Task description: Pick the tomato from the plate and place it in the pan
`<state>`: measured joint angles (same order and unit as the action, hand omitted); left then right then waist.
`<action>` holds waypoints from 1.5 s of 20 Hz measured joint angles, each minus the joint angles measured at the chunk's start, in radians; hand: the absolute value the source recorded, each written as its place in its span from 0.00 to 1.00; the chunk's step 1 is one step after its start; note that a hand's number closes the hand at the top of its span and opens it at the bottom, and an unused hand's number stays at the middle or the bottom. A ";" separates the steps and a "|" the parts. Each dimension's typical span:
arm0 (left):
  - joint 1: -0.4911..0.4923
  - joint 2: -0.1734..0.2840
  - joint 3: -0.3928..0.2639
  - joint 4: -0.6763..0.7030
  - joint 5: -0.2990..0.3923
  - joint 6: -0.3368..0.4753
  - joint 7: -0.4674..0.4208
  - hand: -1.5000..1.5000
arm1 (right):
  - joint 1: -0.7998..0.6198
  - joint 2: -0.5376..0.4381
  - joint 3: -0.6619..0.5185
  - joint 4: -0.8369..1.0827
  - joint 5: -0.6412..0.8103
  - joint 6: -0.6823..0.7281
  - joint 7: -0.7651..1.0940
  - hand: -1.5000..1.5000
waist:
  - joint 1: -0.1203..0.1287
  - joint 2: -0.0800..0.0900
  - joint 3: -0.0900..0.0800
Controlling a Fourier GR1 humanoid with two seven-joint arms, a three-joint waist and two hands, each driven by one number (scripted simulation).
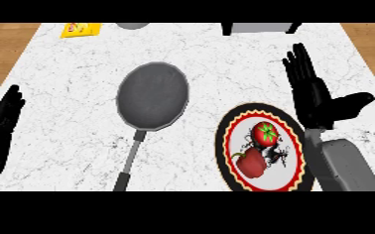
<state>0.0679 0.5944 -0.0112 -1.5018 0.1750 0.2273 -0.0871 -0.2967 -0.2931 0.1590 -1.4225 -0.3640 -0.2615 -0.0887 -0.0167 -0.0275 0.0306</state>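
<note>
A red tomato (266, 133) with a green stalk lies on a patterned plate (233, 136) at the lower right, beside a red bell pepper (251, 164). A grey pan (152, 95) sits at the counter's middle, its handle (130, 160) running toward the lower edge. My right hand (315, 95) is open just right of the plate, fingers straight and pointing away, thumb spread to the right; it touches nothing. My left hand (9, 113) rests open at the left edge.
A yellow packet (80, 29) lies at the far left corner. A grey round object (132, 25) and a grey box (258, 27) stand along the far edge. Wooden floor shows beyond the counter's sides.
</note>
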 measured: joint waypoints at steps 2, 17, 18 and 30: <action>-0.002 -0.007 -0.014 -0.015 -0.015 -0.002 0.012 0.50 | 0.008 -0.010 -0.003 -0.019 -0.017 0.041 0.001 0.00 | 0.005 0.010 -0.012; 0.006 -0.124 -0.188 -0.046 -0.088 0.005 0.148 0.50 | 0.051 -0.408 0.007 0.043 0.107 0.287 0.207 0.00 | 0.004 0.026 -0.031; 0.005 -0.123 -0.190 -0.053 -0.088 0.001 0.154 0.50 | 0.046 -0.440 0.015 0.044 0.129 0.313 0.206 0.00 | 0.008 0.026 -0.031; -0.023 -0.156 -0.209 -0.082 -0.130 -0.002 0.216 0.50 | -0.162 -0.549 0.129 0.011 0.177 0.695 0.354 0.00 | 0.031 0.028 -0.031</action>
<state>0.0446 0.4382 -0.2202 -1.5840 0.0455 0.2253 0.1284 -0.4589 -0.8425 0.2878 -1.4113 -0.1868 0.4334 0.2658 0.0140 0.0007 -0.0006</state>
